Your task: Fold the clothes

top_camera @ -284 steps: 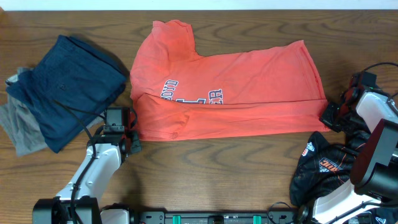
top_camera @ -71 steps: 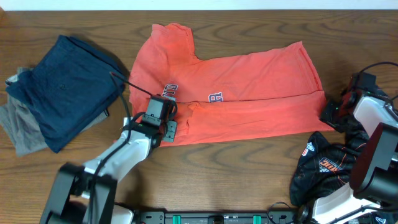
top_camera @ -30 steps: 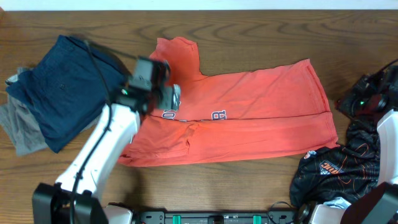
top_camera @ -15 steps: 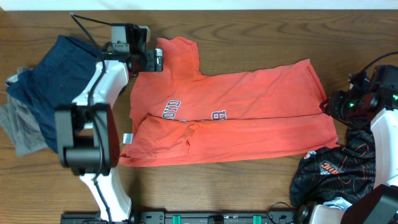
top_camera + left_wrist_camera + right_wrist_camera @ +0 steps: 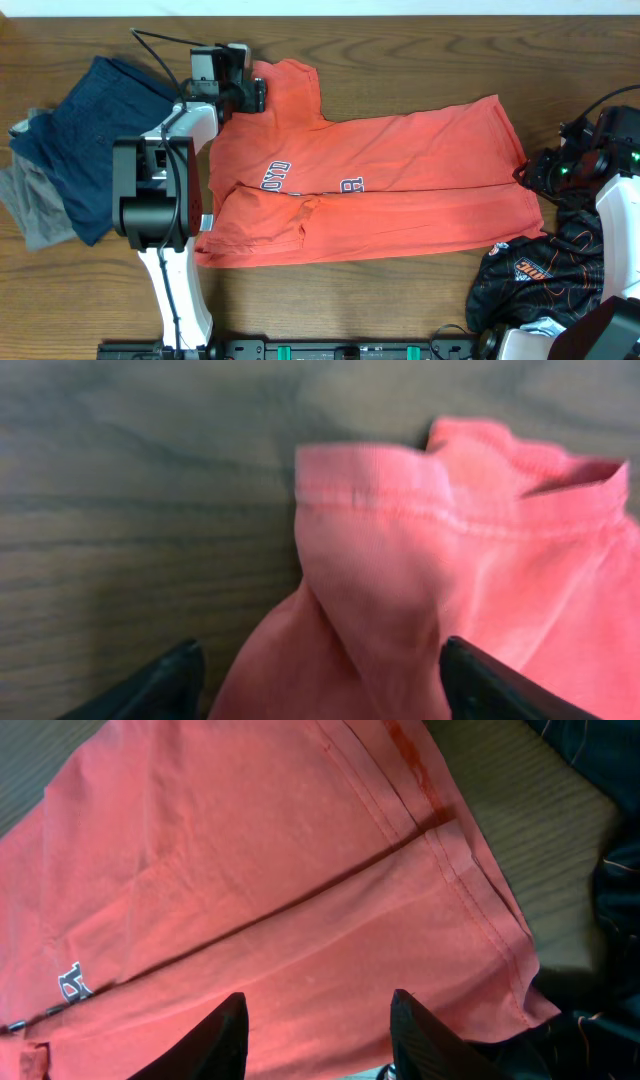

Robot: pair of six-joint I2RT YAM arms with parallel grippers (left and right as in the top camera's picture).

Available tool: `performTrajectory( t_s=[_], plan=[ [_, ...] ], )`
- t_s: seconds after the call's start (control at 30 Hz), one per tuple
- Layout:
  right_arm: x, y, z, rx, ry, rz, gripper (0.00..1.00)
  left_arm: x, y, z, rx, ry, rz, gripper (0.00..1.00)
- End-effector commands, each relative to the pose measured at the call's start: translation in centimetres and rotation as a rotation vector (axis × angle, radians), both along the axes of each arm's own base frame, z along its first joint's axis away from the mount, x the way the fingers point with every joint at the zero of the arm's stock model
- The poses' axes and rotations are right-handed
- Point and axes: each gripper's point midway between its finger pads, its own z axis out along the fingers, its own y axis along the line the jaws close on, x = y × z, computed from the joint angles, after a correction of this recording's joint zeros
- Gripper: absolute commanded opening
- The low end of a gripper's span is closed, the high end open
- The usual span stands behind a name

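The clothes, a coral-red T-shirt (image 5: pixel 400 170), lie on the wooden table folded lengthwise, with parts of the navy-and-white print (image 5: pixel 275 178) showing at the fold. My left gripper (image 5: pixel 252 94) is at the sleeve at the shirt's top-left corner. In the left wrist view its jaws stand wide apart with the bunched sleeve (image 5: pixel 400 560) between the fingertips (image 5: pixel 170 685), not pinched. My right gripper (image 5: pixel 533 172) hovers at the shirt's right hem. From the right wrist camera its fingers (image 5: pixel 225 1035) are spread above the flat red cloth (image 5: pixel 250 870), holding nothing.
A dark navy garment (image 5: pixel 100 140) lies on a grey-tan one (image 5: pixel 25 205) at the left edge, close to the left arm. A black garment with orange print (image 5: pixel 535 275) sits at the front right, beside the right arm (image 5: pixel 620 200).
The left gripper has moved from the shirt's chest up to the top-left sleeve and its jaws have opened wide. The right gripper has lifted above the hem.
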Motion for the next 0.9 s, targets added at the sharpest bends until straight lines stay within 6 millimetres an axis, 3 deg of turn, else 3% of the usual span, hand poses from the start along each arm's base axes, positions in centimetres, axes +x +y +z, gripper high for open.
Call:
performTrajectory(
  t_s=[0.0,0.13,0.2,0.23,0.37,0.6,0.7,0.87],
  plan=[
    [0.3,0.8,0.2,0.000,-0.010,0.037,0.44,0.2,-1.0,-0.8,-0.008,0.008,-0.028,0.67],
    [0.3,0.9,0.2,-0.001,-0.011,0.041,0.42,-0.5,-1.9,-1.4,-0.007,0.040,-0.045,0.41],
    [0.6,0.8,0.3,-0.007,-0.021,0.043,0.42,-0.7,-2.5,-1.4,-0.019,0.044,-0.062,0.14],
    [0.7,0.7,0.3,-0.018,-0.027,0.043,0.42,-0.8,-2.8,-1.2,-0.036,0.044,-0.076,0.08],
    [1.8,-0.2,0.5,-0.106,-0.054,0.040,0.40,-0.9,-3.5,0.5,-0.134,0.053,-0.058,0.06],
    [4.4,-0.1,-0.1,-0.219,-0.056,0.079,0.50,-2.5,-3.3,4.7,-0.163,0.092,-0.022,0.06],
    [6.5,0.0,-1.0,-0.210,-0.027,0.099,0.51,-3.5,-3.2,6.5,-0.162,0.103,-0.021,0.06],
    [11.9,-0.6,-2.9,-0.207,-0.006,0.105,0.55,-5.2,-3.2,8.2,-0.161,0.140,-0.019,0.06]
  ],
)
